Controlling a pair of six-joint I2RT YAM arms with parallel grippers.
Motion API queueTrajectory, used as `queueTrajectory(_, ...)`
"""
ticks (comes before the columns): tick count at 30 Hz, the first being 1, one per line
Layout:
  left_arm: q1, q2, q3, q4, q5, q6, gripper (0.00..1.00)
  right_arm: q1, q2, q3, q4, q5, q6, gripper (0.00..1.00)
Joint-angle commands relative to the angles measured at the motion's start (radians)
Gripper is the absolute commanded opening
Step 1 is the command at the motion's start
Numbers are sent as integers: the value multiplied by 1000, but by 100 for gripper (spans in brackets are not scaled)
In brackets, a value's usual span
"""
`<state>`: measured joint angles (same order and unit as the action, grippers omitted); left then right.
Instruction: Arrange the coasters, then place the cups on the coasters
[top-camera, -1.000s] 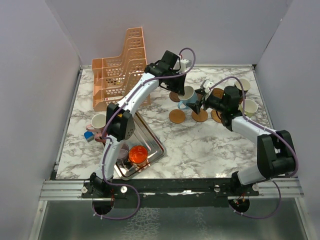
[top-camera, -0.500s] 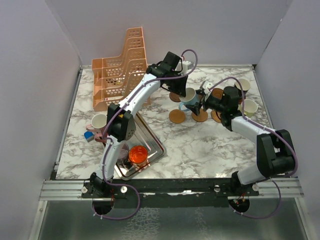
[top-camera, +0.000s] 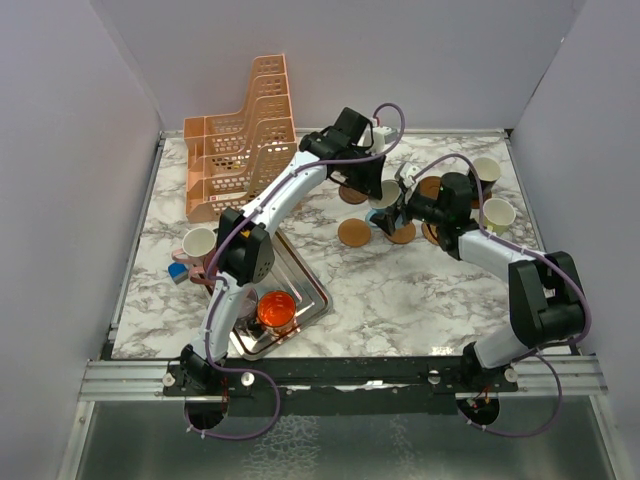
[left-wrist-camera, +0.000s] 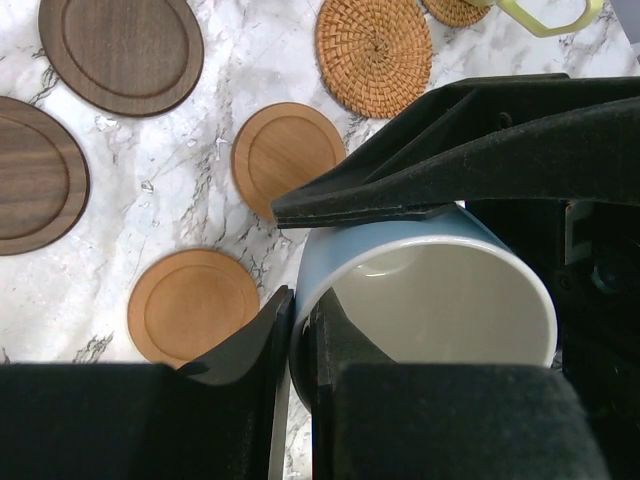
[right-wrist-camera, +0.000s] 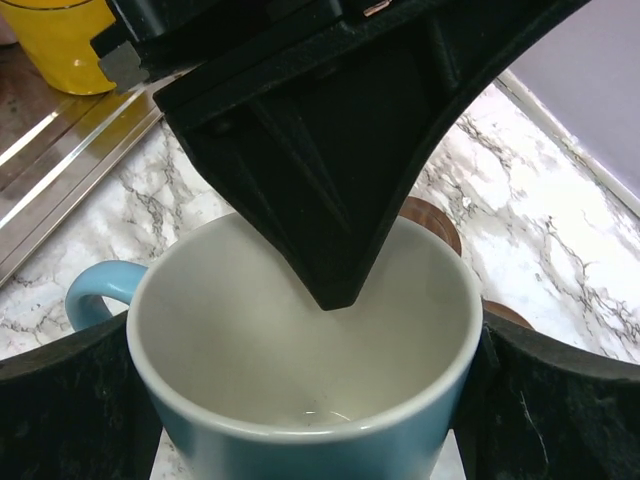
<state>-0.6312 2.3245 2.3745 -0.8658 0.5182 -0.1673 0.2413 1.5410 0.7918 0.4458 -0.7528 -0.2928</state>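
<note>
Finding: the blue cup (left-wrist-camera: 430, 300) is upright over the back-centre of the table (top-camera: 400, 290), just beside a bare tan coaster (left-wrist-camera: 193, 305). Whether its base is seated cannot be told.

Left fingers (left-wrist-camera: 285, 322) are clamped on the cup wall at the rim, one inside and one outside. Right fingers (right-wrist-camera: 80, 410) stand wide apart, flanking the cup body. Contact with it cannot be confirmed.

Recommendation: only one grip should carry the cup. Close the right fingers on it, then open the left ones. Then centre the cup over the coaster, lower it level, and release only once it is seated.

cup (top-camera: 385, 193) among coasters (top-camera: 352, 233), tray (top-camera: 303, 283) near left
</note>
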Motion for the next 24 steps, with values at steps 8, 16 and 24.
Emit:
queueTrajectory(8, -1, -94, -4, 70, -33, -8, 0, 9, -71, 10, -59, 81, -38, 100)
queueTrajectory(16, -1, -97, -17, 70, -80, 21, 0, 9, -122, 33, -158, 42, -21, 100)
queueTrajectory(24, -1, -98, -25, 69, -81, 32, 0, 7, -132, 31, -203, 63, -27, 100)
